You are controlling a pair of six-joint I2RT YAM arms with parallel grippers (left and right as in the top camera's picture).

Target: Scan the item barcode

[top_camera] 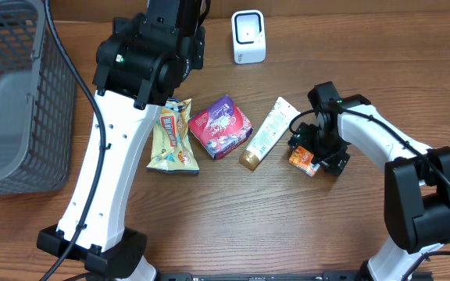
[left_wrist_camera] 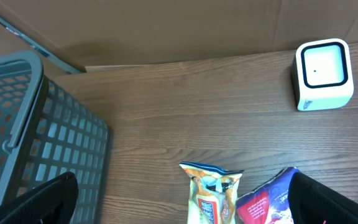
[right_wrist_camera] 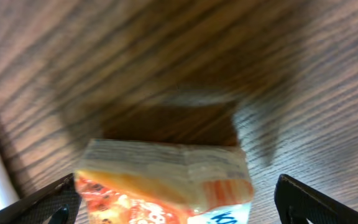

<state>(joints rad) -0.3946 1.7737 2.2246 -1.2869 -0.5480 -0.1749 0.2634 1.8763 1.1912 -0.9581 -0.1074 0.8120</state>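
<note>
A white barcode scanner [top_camera: 248, 36] stands at the back of the table and also shows in the left wrist view [left_wrist_camera: 324, 74]. In a row lie a yellow snack bag [top_camera: 173, 139], a red and purple box [top_camera: 220, 126], a white tube [top_camera: 266, 133] and an orange packet [top_camera: 304, 161]. My right gripper [right_wrist_camera: 182, 208] is open, low over the orange packet [right_wrist_camera: 166, 186], one finger on each side of it. My left gripper [left_wrist_camera: 182, 205] hangs open above the table, with the yellow bag [left_wrist_camera: 213, 193] and the box [left_wrist_camera: 269, 199] below it and nothing between its fingers.
A grey mesh basket [top_camera: 14, 101] fills the left side of the table, seen too in the left wrist view [left_wrist_camera: 30, 137]. The left arm [top_camera: 143, 58] towers over the snack bag's far end. A brown wall backs the table behind the scanner.
</note>
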